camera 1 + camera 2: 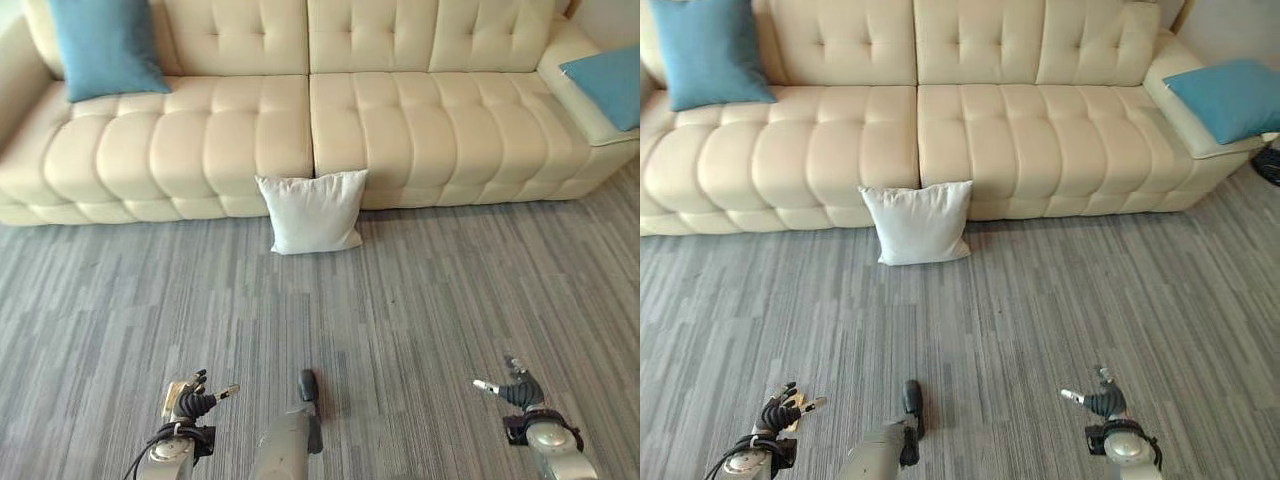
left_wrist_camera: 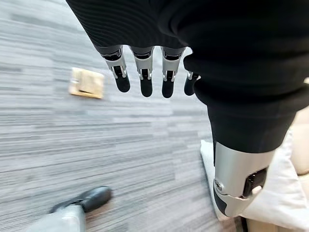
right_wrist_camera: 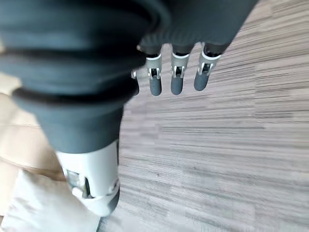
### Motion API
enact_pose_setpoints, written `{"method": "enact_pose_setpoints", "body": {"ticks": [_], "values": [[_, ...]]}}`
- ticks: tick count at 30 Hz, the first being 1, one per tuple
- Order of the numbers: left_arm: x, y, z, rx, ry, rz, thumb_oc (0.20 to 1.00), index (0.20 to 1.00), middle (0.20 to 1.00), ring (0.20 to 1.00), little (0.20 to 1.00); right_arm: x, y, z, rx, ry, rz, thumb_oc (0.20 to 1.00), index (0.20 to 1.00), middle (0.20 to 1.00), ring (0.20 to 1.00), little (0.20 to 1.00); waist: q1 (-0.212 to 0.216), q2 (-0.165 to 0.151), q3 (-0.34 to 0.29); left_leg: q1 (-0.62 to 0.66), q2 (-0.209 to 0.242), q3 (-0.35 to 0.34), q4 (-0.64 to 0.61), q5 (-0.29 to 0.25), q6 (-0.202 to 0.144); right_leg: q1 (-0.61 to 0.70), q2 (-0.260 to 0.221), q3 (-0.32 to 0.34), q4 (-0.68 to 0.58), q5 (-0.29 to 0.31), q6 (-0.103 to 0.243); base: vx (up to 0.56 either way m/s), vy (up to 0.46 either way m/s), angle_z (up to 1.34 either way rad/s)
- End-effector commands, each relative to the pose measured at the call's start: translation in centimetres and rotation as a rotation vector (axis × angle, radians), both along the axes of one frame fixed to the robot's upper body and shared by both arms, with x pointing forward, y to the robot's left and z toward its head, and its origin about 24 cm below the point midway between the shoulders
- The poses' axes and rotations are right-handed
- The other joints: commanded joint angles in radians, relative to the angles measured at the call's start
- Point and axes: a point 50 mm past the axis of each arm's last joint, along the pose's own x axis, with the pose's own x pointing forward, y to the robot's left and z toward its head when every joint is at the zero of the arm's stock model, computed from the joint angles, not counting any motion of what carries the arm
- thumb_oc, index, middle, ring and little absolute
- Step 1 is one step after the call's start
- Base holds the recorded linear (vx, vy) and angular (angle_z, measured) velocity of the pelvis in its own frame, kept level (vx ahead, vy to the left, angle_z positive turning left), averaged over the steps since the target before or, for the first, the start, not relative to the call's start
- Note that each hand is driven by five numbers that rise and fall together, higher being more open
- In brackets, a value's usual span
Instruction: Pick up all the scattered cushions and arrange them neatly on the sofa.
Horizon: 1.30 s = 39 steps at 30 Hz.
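White cushion (image 1: pixel 313 211) leaning against the sofa (image 1: pixel 400 120) could topple if either empty, loose-fingered hand, left hand (image 1: pixel 192 397) or right hand (image 1: pixel 520 390), nudges it.

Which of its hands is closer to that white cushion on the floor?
Left. The left hand hangs well in front of the white cushion, to its left; the right hand is further off to its right.

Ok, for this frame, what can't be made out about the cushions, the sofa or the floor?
- White cushion: its back and what it leans on, hidden by its own face in the eye views.
- Blue cushion on the sofa's right arm: cut off by the left eye view's edge.
- Blue cushion at the left backrest: top cropped.
- Tan flat thing on the floor: too blurred to identify in the left wrist view.
- Sofa: left end out of frame.
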Motion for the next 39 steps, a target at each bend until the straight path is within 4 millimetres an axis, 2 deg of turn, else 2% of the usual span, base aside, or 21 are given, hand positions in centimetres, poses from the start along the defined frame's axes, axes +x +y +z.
{"method": "enact_pose_setpoints", "body": {"ticks": [1,2,4,5,6,7,9,10,12,13,17,19,20,23,25,28,30,31,33,35,39], "values": [[2.6,1.1,2.8,0.070,-0.132,-0.046,1.000,1.000,1.000,1.000,1.000,3.8,0.2,2.6,-0.026,-0.147,0.040,1.000,1.000,1.000,1.000,1.000,0.033,0.009,0.041,0.049,0.053,-0.010,0.061,-0.135,-0.088,-0.065,-0.073,0.018,-0.113,0.291,0.056,0.36,0.273,0.04],[2.8,1.0,2.9,0.069,-0.136,-0.044,1.000,1.000,1.000,1.000,1.000,3.9,0.3,2.5,-0.021,-0.148,0.040,1.000,1.000,1.000,1.000,1.000,0.023,0.021,0.049,0.091,0.052,-0.014,0.045,-0.149,-0.085,-0.117,-0.060,-0.008,-0.092,0.264,0.045,0.37,0.215,0.06],[3.1,1.0,3.0,0.068,-0.146,-0.044,1.000,1.000,1.000,1.000,1.000,3.9,0.2,2.5,-0.016,-0.145,0.033,1.000,1.000,1.000,1.000,1.000,-0.002,0.034,0.061,0.156,0.048,-0.026,0.019,-0.170,-0.091,-0.187,-0.047,-0.088,-0.145,0.207,0.030,0.42,0.125,0.30],[3.2,0.9,3.1,0.065,-0.151,-0.046,1.000,1.000,1.000,1.000,1.000,3.9,0.1,2.5,-0.012,-0.145,0.028,1.000,1.000,1.000,1.000,1.000,-0.008,0.035,0.060,0.179,0.039,-0.038,0.012,-0.192,-0.098,-0.201,-0.051,-0.101,-0.184,0.180,0.039,0.27,0.043,0.54],[3.3,0.9,3.1,0.065,-0.151,-0.046,1.000,1.000,1.000,1.000,1.000,3.9,0.1,2.5,-0.012,-0.146,0.028,1.000,1.000,1.000,1.000,1.000,-0.015,0.037,0.067,0.178,0.042,-0.039,0.014,-0.180,-0.095,-0.194,-0.051,-0.117,-0.190,0.189,0.032,0.34,-0.006,0.96],[3.7,0.7,3.2,0.062,-0.157,-0.049,1.000,1.000,1.000,1.000,1.000,3.8,-0.1,2.5,-0.008,-0.146,0.012,1.000,1.000,1.000,1.000,1.000,-0.036,0.036,0.078,0.230,0.032,-0.054,-0.004,-0.208,-0.106,-0.241,-0.043,-0.157,-0.310,0.183,0.037,0.29,-0.040,1.00],[3.8,0.5,3.2,0.060,-0.157,-0.056,1.000,1.000,1.000,1.000,1.000,3.8,-0.2,2.5,-0.007,-0.149,0.008,1.000,1.000,1.000,1.000,1.000,-0.044,0.034,0.083,0.248,0.026,-0.067,-0.006,-0.220,-0.109,-0.242,-0.039,-0.158,-0.369,0.192,0.043,0.28,-0.034,0.66],[4.0,0.4,3.1,0.058,-0.161,-0.052,1.000,1.000,1.000,1.000,1.000,3.8,-0.2,2.6,-0.006,-0.153,0.000,1.000,1.000,1.000,1.000,1.000,-0.056,0.028,0.086,0.269,0.015,-0.079,-0.009,-0.235,-0.112,-0.272,-0.032,-0.154,-0.442,0.221,0.055,0.39,-0.076,0.23],[4.3,0.0,3.0,0.056,-0.161,-0.061,1.000,1.000,1.000,1.000,1.000,3.8,-0.4,2.4,-0.018,-0.133,-0.003,1.000,1.000,1.000,1.000,1.000,-0.077,0.018,0.098,0.346,0.001,-0.117,0.002,-0.303,-0.126,-0.359,-0.040,-0.201,-0.589,0.280,0.088,0.60,-0.158,0.50],[4.3,0.0,3.0,0.055,-0.160,-0.061,1.000,1.000,1.000,1.000,1.000,3.8,-0.5,2.4,-0.019,-0.132,-0.003,1.000,1.000,1.000,1.000,1.000,-0.076,0.025,0.100,0.351,0.008,-0.117,0.004,-0.309,-0.127,-0.352,-0.033,-0.204,-0.591,0.278,0.087,0.38,-0.131,0.79],[3.5,0.1,2.6,0.054,-0.145,-0.059,1.000,1.000,1.000,1.000,1.000,3.2,-0.4,2.0,-0.017,-0.104,0.016,1.000,1.000,1.000,1.000,1.000,-0.087,0.018,0.075,0.434,-0.002,-0.153,-0.010,-0.354,-0.145,-0.341,-0.063,-0.211,-0.590,0.333,0.090,0.37,-0.171,0.60],[2.7,-0.1,2.0,0.042,-0.122,-0.048,1.000,1.000,1.000,1.000,1.000,3.0,-0.7,2.1,-0.029,-0.097,0.026,1.000,1.000,1.000,1.000,1.000,-0.094,0.038,0.058,0.453,0.029,-0.153,0.025,-0.336,-0.172,-0.314,-0.055,-0.213,-0.562,0.349,0.073,0.42,-0.248,0.61],[2.3,-0.3,1.7,0.032,-0.113,-0.048,1.000,1.000,1.000,1.000,1.000,3.0,-0.9,2.4,-0.042,-0.105,0.039,1.000,1.000,1.000,1.000,1.000,-0.098,0.049,0.048,0.451,0.044,-0.154,0.047,-0.302,-0.191,-0.301,-0.051,-0.224,-0.553,0.342,0.064,0.36,-0.253,0.28],[1.6,-0.8,1.0,0.007,-0.086,-0.051,1.000,1.000,1.000,1.000,1.000,3.1,-1.6,2.9,-0.062,-0.117,0.050,1.000,1.000,1.000,1.000,1.000,-0.098,0.064,0.041,0.363,0.110,-0.151,0.264,-0.137,-0.245,-0.241,-0.018,-0.218,-0.551,0.297,0.012,0.25,-0.267,0.02],[1.6,-0.9,0.8,-0.009,-0.080,-0.040,1.000,1.000,1.000,1.000,1.000,3.3,-1.9,3.1,-0.079,-0.117,0.048,1.000,1.000,1.000,1.000,1.000,-0.094,0.054,0.042,0.314,0.115,-0.150,0.343,-0.089,-0.245,-0.210,-0.001,-0.207,-0.557,0.264,-0.015,0.22,-0.218,-0.13],[2.0,-1.6,0.6,-0.033,-0.077,-0.038,1.000,1.000,1.000,1.000,1.000,3.4,-2.5,3.2,-0.096,-0.107,0.033,1.000,1.000,1.000,1.000,1.000,-0.080,0.040,0.053,0.219,0.102,-0.134,0.304,-0.167,-0.208,-0.159,0.003,-0.178,-0.577,0.233,-0.017,0.19,-0.117,-0.49],[2.3,-1.9,0.7,-0.026,-0.082,-0.068,1.000,1.000,1.000,1.000,1.000,3.4,-2.8,3.3,-0.109,-0.106,0.024,1.000,1.000,1.000,1.000,1.000,-0.068,0.030,0.063,0.168,0.063,-0.135,0.211,-0.223,-0.186,-0.135,0.001,-0.157,-0.595,0.232,-0.006,0.13,-0.013,-0.53],[2.5,-1.9,0.8,-0.021,-0.084,-0.078,1.000,1.000,1.000,1.000,1.000,3.4,-2.8,3.4,-0.115,-0.107,0.026,1.000,1.000,1.000,1.000,1.000,-0.061,0.030,0.066,0.155,0.043,-0.146,0.151,-0.209,-0.185,-0.130,0.006,-0.148,-0.599,0.235,-0.002,0.10,0.022,-0.51],[2.4,-1.8,0.8,-0.018,-0.084,-0.080,1.000,1.000,1.000,1.000,1.000,3.4,-3.0,3.3,-0.125,-0.098,0.022,1.000,1.000,1.000,1.000,1.000,-0.060,0.043,0.064,0.184,0.033,-0.153,0.069,-0.203,-0.191,-0.120,0.029,-0.131,-0.601,0.234,0.008,0.07,0.047,-0.64],[1.9,-1.5,0.7,-0.013,-0.072,-0.075,1.000,1.000,1.000,1.000,1.000,3.4,-2.9,3.4,-0.131,-0.102,0.031,1.000,1.000,1.000,1.000,1.000,-0.055,0.051,0.057,0.211,0.020,-0.172,0.052,-0.218,-0.180,-0.117,0.043,-0.111,-0.602,0.243,0.012,0.05,0.082,-0.67],[1.3,-0.6,0.8,0.000,-0.069,-0.046,1.000,1.000,1.000,1.000,1.000,3.3,-2.3,3.3,-0.119,-0.105,0.046,1.000,1.000,1.000,1.000,1.000,-0.039,0.043,0.042,0.256,0.002,-0.174,0.004,-0.228,-0.157,-0.133,0.050,-0.086,-0.580,0.261,0.021,0.02,0.070,-0.63]]}}
